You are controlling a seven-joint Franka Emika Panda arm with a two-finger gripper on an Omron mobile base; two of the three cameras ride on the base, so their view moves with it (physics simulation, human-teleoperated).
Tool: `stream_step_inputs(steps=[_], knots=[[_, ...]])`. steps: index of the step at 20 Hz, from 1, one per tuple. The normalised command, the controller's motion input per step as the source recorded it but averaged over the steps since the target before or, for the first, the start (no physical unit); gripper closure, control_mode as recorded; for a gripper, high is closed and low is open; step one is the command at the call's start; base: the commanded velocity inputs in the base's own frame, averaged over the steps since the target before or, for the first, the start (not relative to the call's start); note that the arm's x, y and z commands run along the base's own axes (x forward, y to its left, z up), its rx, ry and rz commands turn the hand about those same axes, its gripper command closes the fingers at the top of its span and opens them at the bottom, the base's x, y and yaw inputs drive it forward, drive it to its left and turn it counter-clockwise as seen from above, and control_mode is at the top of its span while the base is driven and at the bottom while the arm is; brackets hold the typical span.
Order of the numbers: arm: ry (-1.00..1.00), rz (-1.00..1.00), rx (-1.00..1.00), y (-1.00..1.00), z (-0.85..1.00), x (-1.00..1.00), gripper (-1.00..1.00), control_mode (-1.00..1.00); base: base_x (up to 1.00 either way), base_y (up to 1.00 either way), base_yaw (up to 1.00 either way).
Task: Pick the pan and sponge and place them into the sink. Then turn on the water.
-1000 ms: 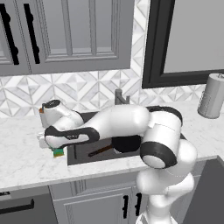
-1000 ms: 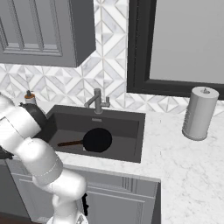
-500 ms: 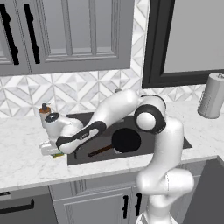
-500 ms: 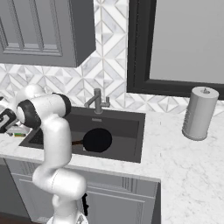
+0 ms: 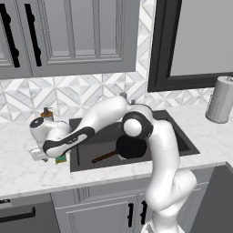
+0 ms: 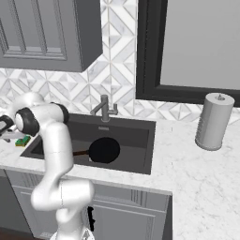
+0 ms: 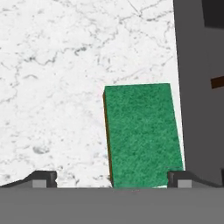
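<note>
Hand view: gripper (image 7: 111, 180) wide open over the sponge (image 7: 142, 133).
Sponge lies flat on the tabletop (image 7: 52, 87), just left of the sink (image 5: 179, 136) edge; the pan (image 6: 104, 150) is already in the sink. I judge the step is picking the sponge. Next the gripper should go down, centre on the sponge, which sits nearer to one fingertip, then close.

Grey cabinets (image 5: 68, 36), marble counter (image 6: 206, 178)
</note>
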Motion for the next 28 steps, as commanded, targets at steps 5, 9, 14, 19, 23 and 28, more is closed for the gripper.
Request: stream_step_inputs(steps=[5,9,14,19,23,28], knots=[[0.00,0.00,0.00,-0.14,-0.06,0.11,-1.00,-1.00,0.00,0.00,0.00],[0.00,0.00,0.03,-0.29,-0.05,0.00,-1.00,-1.00,0.00,0.00,0.00],[0.00,0.00,0.07,-0.36,-0.07,0.04,-1.00,-1.00,0.00,0.00,0.00],[0.00,0.00,0.04,-0.24,-0.22,0.02,-1.00,-1.00,0.00,0.00,0.00],[0.00,0.00,0.00,-0.01,-0.32,0.09,-1.00,-1.00,0.00,0.00,0.00],[0.00,0.00,0.00,0.00,-0.26,0.25,-1.00,-1.00,0.00,0.00,0.00]])
